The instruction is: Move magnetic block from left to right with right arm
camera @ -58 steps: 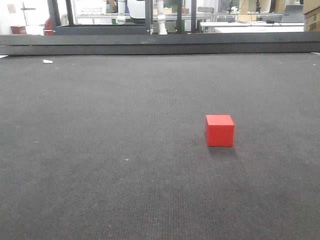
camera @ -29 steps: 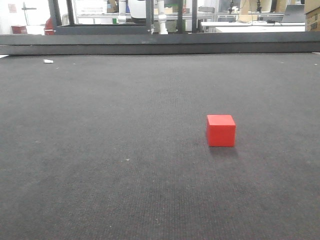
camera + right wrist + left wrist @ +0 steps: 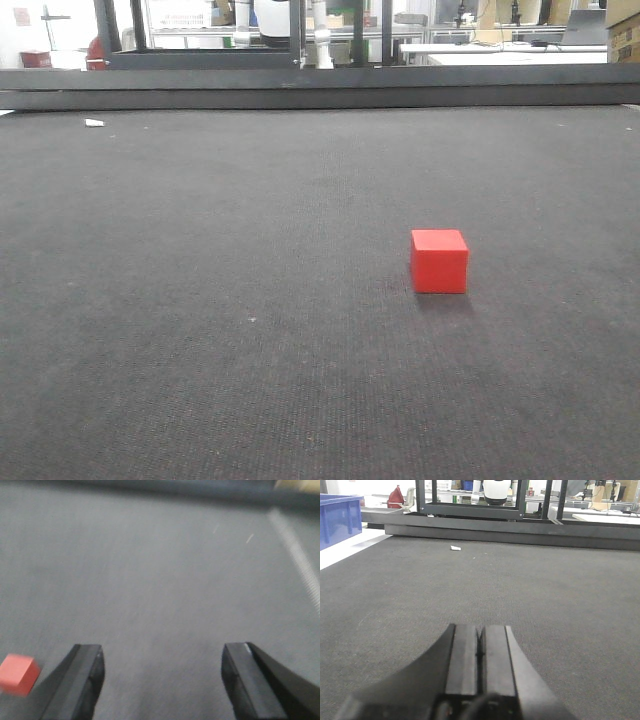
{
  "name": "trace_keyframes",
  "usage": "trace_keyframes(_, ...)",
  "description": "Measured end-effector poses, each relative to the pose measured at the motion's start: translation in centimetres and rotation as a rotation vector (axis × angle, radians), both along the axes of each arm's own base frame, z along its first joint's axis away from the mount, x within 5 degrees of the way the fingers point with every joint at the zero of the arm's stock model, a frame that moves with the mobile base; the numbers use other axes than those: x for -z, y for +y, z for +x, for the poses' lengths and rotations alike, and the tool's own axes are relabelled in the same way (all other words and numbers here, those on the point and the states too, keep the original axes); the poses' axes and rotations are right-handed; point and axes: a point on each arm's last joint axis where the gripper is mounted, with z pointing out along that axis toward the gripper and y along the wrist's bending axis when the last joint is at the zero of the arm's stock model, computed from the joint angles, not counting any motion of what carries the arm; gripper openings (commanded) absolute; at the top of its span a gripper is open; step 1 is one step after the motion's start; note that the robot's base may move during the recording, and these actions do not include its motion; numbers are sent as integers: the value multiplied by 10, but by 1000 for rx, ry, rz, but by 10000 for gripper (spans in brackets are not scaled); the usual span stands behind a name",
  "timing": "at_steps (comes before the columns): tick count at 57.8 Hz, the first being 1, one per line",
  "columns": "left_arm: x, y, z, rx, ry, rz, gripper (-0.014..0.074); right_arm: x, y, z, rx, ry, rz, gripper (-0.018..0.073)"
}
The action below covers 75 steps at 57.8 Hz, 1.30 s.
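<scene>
Block [image 3: 439,261], red and sharp-edged, resting flat on the dark grey woven surface [image 3: 220,330], somewhat right of centre in the front view, well apart from everything else. Far off to the left, near the back edge: a small white scrap [image 3: 94,123]. Along the back, left to right: a raised dark rail [image 3: 320,88] bounding the surface, behind it a black metal frame [image 3: 200,58], then white tables [image 3: 520,52], then a brown cardboard box [image 3: 624,30] in the top right corner. Bright, cluttered workshop beyond, details too small to make out.

From the left wrist: a blue bin [image 3: 337,517] at the left edge, on a pale strip beside the surface; the white scrap [image 3: 455,548] further in; rail and frame behind. Left tool [image 3: 480,635] well above the bare weave; fingers pressed together, gripping nothing.

From the right wrist, blurred: block [image 3: 18,674] at the lower left corner, just outside the left-hand finger [image 3: 82,680], not between the two. Right tool [image 3: 162,655] spread wide above the surface, holding nothing.
</scene>
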Motion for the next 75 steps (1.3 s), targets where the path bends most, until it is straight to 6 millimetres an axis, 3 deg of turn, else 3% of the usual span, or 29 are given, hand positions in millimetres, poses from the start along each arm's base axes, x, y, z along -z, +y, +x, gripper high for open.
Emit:
trace_keyframes(10, 0, 0, 0, 0, 0, 0, -126, -7, 28, 44, -85, 195, 75, 612)
trace_keyframes(22, 0, 0, 0, 0, 0, 0, -126, -4, 79, 92, -114, 395, 140, 612)
trace_keyframes(41, 0, 0, 0, 0, 0, 0, -126, 30, 151, 136, -78, 609, 131, 612)
trace_keyframes(52, 0, 0, 0, 0, 0, 0, -126, 59, 165, 150, -17, 709, 126, 612)
trace_keyframes(75, 0, 0, 0, 0, 0, 0, -126, 110, 176, 168, 37, 824, 67, 612)
